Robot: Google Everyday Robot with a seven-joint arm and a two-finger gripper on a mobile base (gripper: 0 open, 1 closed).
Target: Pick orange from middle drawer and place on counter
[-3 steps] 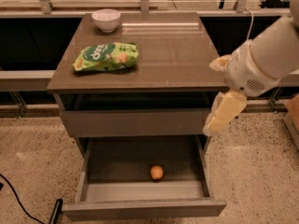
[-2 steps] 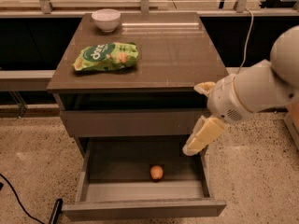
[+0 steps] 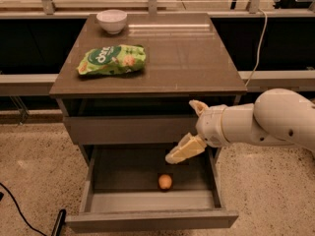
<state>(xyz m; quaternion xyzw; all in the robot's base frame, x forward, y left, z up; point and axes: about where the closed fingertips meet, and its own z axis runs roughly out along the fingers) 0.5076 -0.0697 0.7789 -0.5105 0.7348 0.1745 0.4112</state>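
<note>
The orange (image 3: 165,181) lies on the floor of the open middle drawer (image 3: 152,219), near its centre and towards the front. My gripper (image 3: 190,130) is open and empty. It hangs in front of the closed upper drawer front, above and slightly right of the orange, with one cream finger (image 3: 184,150) reaching down over the drawer opening. The white arm comes in from the right. The counter (image 3: 192,58) is the glossy grey-brown top of the cabinet.
A green snack bag (image 3: 112,59) lies on the counter's left side and a white bowl (image 3: 111,20) stands at its back left. A cable (image 3: 258,38) hangs at the right. A black cable (image 3: 19,210) runs over the speckled floor at the left.
My arm has swung left and down from the cabinet's right side; the gripper now hangs over the open drawer. The orange has not moved.
</note>
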